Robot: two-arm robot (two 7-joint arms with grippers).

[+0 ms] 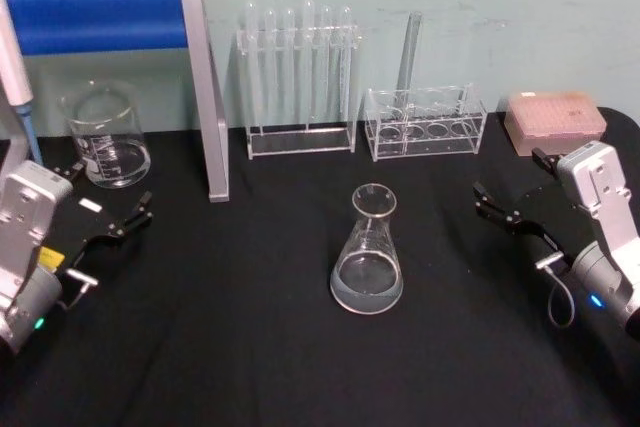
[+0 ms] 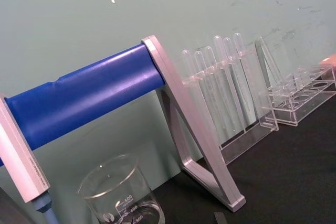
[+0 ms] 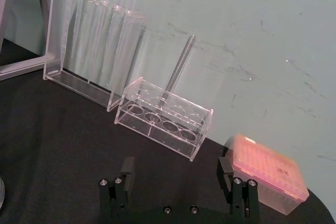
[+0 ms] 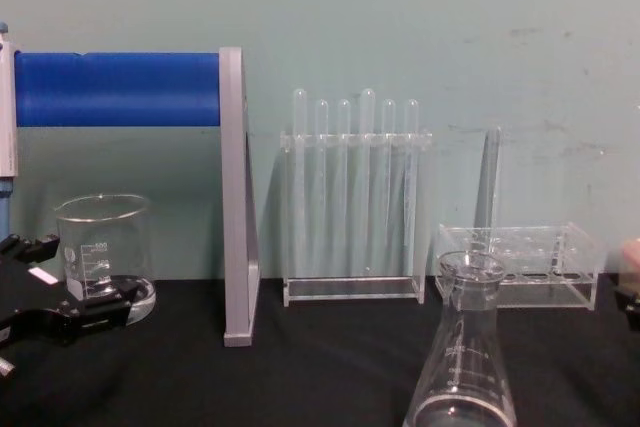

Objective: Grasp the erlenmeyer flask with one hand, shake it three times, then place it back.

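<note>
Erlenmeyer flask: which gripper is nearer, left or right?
Right. The right gripper sits open to the right of the erlenmeyer flask, slightly behind it; the left gripper, also open, is farther off at the left, beside the beaker.

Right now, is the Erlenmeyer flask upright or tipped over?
Upright: the Erlenmeyer flask stands on its wide base on the table, neck pointing up.

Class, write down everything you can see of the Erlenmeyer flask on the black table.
The erlenmeyer flask is clear glass: a wide round base tapering to a narrow neck with a flared lip, with faint white marks on its wall. It stands upright and unstoppered near the middle of the black table, touching nothing else. Its base may hold a little clear liquid; I cannot be sure. The left tool and right tool, both open, rest apart from it on either side.
</note>
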